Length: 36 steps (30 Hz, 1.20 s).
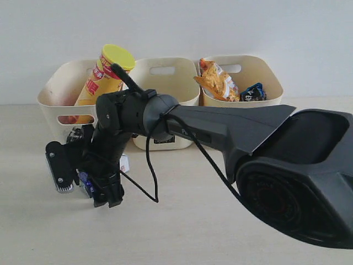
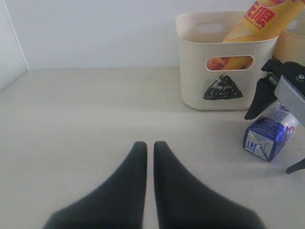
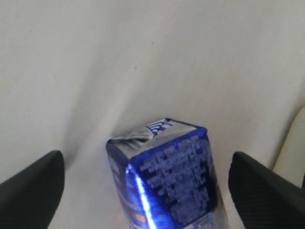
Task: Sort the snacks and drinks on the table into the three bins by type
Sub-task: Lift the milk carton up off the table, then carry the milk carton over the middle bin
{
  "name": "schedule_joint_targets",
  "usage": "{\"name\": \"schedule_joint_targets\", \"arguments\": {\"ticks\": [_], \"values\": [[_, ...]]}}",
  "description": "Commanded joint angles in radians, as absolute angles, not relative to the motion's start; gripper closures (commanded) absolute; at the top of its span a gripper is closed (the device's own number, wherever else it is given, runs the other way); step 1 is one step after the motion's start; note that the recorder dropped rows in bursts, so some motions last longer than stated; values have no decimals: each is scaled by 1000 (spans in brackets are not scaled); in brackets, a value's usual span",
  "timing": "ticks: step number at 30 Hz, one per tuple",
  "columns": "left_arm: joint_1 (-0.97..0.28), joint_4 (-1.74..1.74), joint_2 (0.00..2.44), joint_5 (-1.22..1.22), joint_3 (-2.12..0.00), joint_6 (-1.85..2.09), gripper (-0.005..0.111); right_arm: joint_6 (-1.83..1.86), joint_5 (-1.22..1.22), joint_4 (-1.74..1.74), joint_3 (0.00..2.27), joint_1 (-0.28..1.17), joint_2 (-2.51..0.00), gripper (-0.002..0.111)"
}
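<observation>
A blue-and-white milk carton (image 3: 164,171) lies on the pale table (image 2: 95,105) in front of the triangle-marked bin (image 2: 224,62). My right gripper (image 3: 147,191) reaches across to the left and straddles the carton (image 2: 267,138). It is open, with its fingers (image 3: 33,186) apart from the carton's sides. In the exterior view the gripper (image 1: 85,185) hides most of the carton (image 1: 83,179). A yellow-orange chip tube (image 1: 107,74) leans in the left bin (image 1: 55,96). An orange bag (image 1: 218,80) and a blue bag (image 1: 253,92) sit in the right bin (image 1: 265,66). My left gripper (image 2: 145,148) is shut and empty, well above the table.
The middle bin (image 1: 165,72) stands between the other two, and my right arm (image 1: 231,132) crosses its front. A pale wall rises right behind the bins. The tube (image 2: 267,19) sticks out well above its bin's rim. A wall corner (image 2: 12,43) shows in the left wrist view.
</observation>
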<state>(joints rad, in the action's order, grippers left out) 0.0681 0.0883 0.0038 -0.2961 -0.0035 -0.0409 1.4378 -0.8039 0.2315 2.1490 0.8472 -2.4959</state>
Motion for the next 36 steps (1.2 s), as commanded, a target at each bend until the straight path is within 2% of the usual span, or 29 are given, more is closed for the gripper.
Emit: {"name": "schedule_joint_targets", "arguments": {"ticks": [1,5,11,15,16,17,18,19,20,36], "values": [[69,90,0,-292,0,-37,102,1449,-785,215,2155,846,-2493,24],[69,90,0,-292,0,-37,102,1453,-769,196,2155,846,-2504,27],[69,90,0,-292,0,-37,102,1447,-668,184,2155,827,-2543,46],[69,90,0,-292,0,-37,102,1444,-716,182,2155,825,-2544,49],[69,90,0,-292,0,-37,102,1447,-740,178,2155,825,-2544,55],[69,90,0,-292,0,-37,102,1447,-758,178,2155,825,-2544,66],[69,90,0,-292,0,-37,102,1447,-770,178,2155,825,-2544,78],[69,90,0,-292,0,-37,102,1447,-774,178,2155,825,-2544,100],[69,90,0,-292,0,-37,102,1438,-774,178,2155,825,-2544,107],[69,90,0,-292,0,-37,102,1262,-822,171,2153,829,-2382,109]]}}
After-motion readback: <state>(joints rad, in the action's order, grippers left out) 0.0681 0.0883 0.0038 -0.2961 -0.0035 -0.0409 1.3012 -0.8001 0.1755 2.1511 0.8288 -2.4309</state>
